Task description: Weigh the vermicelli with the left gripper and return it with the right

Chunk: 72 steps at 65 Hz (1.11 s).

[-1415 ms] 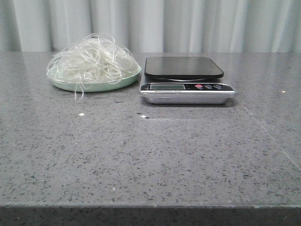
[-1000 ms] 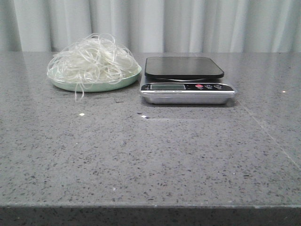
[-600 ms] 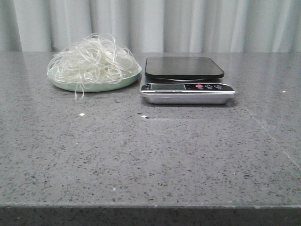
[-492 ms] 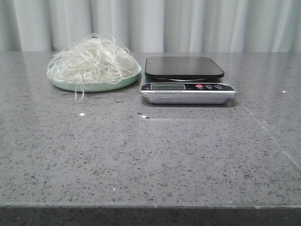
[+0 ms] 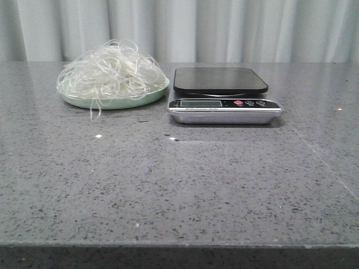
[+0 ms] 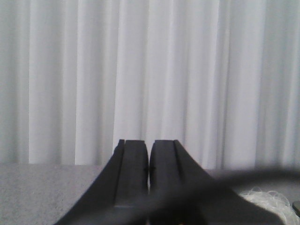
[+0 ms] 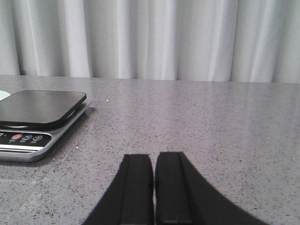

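Note:
The vermicelli (image 5: pixel 110 73) is a fluffy whitish tangle heaped on a mint-green plate (image 5: pixel 147 96) at the back left of the table. A few strands hang over the plate's front rim. A small part of the tangle shows in the left wrist view as vermicelli (image 6: pixel 266 202). Right beside the plate stands the kitchen scale (image 5: pixel 223 95), its black platform bare; it also appears as the scale (image 7: pixel 40 112) in the right wrist view. My left gripper (image 6: pixel 148 143) is shut and empty, away from the noodles. My right gripper (image 7: pixel 153 157) is shut and empty, over bare table beside the scale. Neither gripper shows in the front view.
A grey speckled stone table (image 5: pixel 179 185) runs to a pale pleated curtain (image 5: pixel 224 28) at the back. A blurred black cable (image 6: pixel 234 180) crosses the left wrist view in front of the fingers.

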### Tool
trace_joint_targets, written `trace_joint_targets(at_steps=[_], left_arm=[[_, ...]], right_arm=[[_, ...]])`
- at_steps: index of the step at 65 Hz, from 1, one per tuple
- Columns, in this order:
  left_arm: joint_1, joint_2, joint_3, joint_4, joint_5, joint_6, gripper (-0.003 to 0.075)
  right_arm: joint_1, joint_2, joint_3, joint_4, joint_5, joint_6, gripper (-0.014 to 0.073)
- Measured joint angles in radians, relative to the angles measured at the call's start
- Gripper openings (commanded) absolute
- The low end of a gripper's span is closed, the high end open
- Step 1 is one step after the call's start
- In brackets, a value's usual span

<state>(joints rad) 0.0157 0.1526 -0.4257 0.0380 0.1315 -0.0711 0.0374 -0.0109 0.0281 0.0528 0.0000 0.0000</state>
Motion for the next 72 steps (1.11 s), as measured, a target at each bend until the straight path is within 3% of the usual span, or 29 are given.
trace_joint_targets(at_steps=[11, 26, 43, 49, 62, 66, 72], left_arm=[[0.000, 0.161, -0.129, -0.004, 0.168, 0.000, 0.0134], [0.000, 0.301, -0.132, -0.006, 0.201, 0.000, 0.0134], [0.000, 0.318, -0.132, -0.006, 0.201, 0.000, 0.0149], [-0.017, 0.318, -0.132, -0.006, 0.201, 0.000, 0.0240], [-0.107, 0.341, -0.172, -0.004, 0.203, 0.037, 0.0623], [-0.141, 0.386, -0.206, -0.004, 0.205, 0.041, 0.0678], [-0.189, 0.481, -0.272, -0.004, 0.207, 0.040, 0.0683]], right_arm=[[0.000, 0.000, 0.000, 0.000, 0.000, 0.000, 0.0191], [0.000, 0.000, 0.000, 0.000, 0.000, 0.000, 0.0191], [0.000, 0.000, 0.000, 0.000, 0.000, 0.000, 0.0191], [0.000, 0.000, 0.000, 0.000, 0.000, 0.000, 0.0191], [0.000, 0.000, 0.000, 0.000, 0.000, 0.000, 0.0191], [0.000, 0.000, 0.000, 0.000, 0.000, 0.000, 0.0191], [0.000, 0.000, 0.000, 0.001, 0.000, 0.000, 0.0191]])
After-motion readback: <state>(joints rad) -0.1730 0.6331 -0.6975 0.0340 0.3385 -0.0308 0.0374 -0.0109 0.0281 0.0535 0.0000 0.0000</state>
